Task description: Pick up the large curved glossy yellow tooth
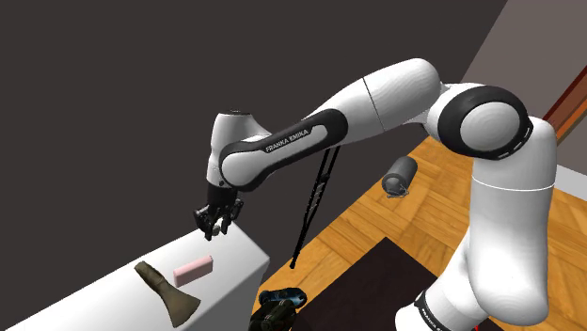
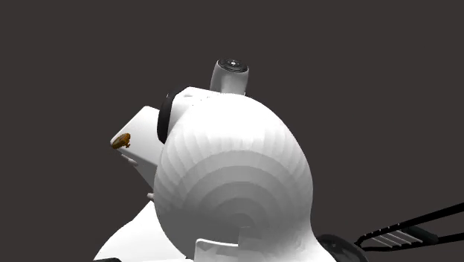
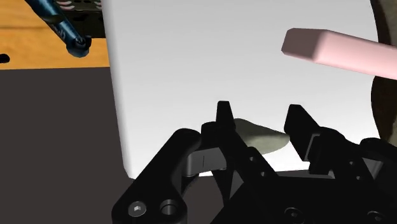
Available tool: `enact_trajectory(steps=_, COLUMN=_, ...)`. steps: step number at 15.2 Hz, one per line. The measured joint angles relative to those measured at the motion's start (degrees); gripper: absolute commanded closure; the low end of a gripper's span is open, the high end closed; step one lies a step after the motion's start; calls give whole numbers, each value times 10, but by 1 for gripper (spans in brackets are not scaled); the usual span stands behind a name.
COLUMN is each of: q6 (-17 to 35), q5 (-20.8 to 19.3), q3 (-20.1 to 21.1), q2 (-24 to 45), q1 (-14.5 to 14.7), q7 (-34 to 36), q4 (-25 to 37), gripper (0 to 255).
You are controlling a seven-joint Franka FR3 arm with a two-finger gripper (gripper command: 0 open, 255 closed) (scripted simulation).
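Tool point(image 3: 261, 118) spread open over the surface point(image 3: 191, 63), straddling the pale yellow tooth point(image 3: 259, 137), likely stiff, light and slick, so pinch its thick middle squarely.

— What am I missing?
— In your wrist view the black fingers point(image 3: 224, 124) cover part of the pale tooth point(image 3: 259, 135); the pink block point(image 3: 337, 52) is cut by the edge; the white arm point(image 2: 230, 186) blocks most of your second exterior view.
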Motion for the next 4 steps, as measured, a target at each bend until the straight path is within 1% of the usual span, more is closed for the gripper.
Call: enact_trajectory(steps=4, q6=-21, q5=3, q3=2, q2=-17, q1=-3, q7=0, q4=4, gripper=255)
